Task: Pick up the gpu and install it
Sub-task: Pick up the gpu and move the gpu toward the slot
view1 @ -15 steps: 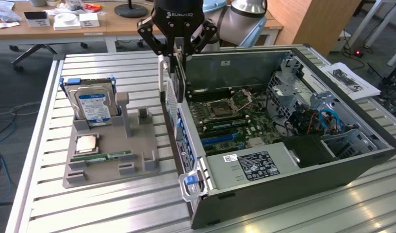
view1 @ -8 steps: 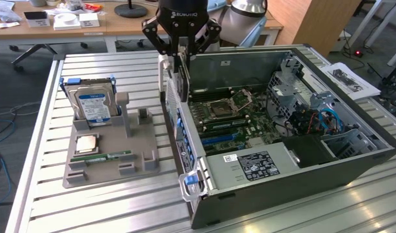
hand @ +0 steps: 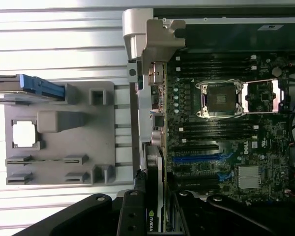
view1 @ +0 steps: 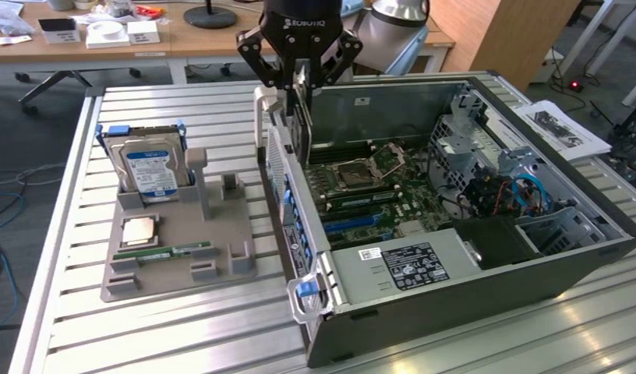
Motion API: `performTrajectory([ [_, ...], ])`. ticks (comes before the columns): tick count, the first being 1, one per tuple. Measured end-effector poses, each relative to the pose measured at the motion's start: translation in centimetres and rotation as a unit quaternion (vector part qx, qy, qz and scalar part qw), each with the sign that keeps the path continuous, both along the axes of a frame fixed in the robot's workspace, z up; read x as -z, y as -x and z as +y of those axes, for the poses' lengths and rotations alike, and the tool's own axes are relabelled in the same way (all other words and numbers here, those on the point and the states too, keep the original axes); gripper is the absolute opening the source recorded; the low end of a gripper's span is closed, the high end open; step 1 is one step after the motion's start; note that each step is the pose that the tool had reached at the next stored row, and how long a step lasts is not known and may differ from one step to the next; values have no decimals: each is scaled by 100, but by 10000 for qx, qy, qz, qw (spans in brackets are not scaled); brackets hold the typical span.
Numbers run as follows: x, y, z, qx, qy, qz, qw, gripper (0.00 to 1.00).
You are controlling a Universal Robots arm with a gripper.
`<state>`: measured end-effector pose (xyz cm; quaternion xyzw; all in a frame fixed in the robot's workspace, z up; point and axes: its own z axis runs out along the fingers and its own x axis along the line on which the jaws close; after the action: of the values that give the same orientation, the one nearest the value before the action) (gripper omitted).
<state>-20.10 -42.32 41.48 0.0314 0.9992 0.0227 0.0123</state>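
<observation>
A slatted metal counter (view1: 193,327) is seen carrying an open computer case (view1: 567,257) laid on its side, with the green motherboard (view1: 391,195) exposed inside. A black claw (view1: 300,78) is positioned over the far end of the case wall that faces the exterior view's left. The claw is closed narrowly on the gpu (view1: 302,125), which is gripped on edge by its flat faces and hangs down inside that wall. From the wrist view the claw (hand: 156,196) is seen clamped across the card, and the gpu (hand: 156,167) is held crosswise to the blue expansion slots (hand: 196,158). Whether the card touches a slot cannot be told.

On the exterior view's left a grey holder (view1: 172,265) is set on the counter. An upright hard drive (view1: 152,171), a processor chip (view1: 139,230) and a RAM stick (view1: 178,251) are kept in it.
</observation>
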Motion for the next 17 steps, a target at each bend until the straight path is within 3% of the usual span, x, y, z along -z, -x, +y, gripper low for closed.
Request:
performTrajectory([
  [17,0,-260,13,0,0,0,10000,27],
])
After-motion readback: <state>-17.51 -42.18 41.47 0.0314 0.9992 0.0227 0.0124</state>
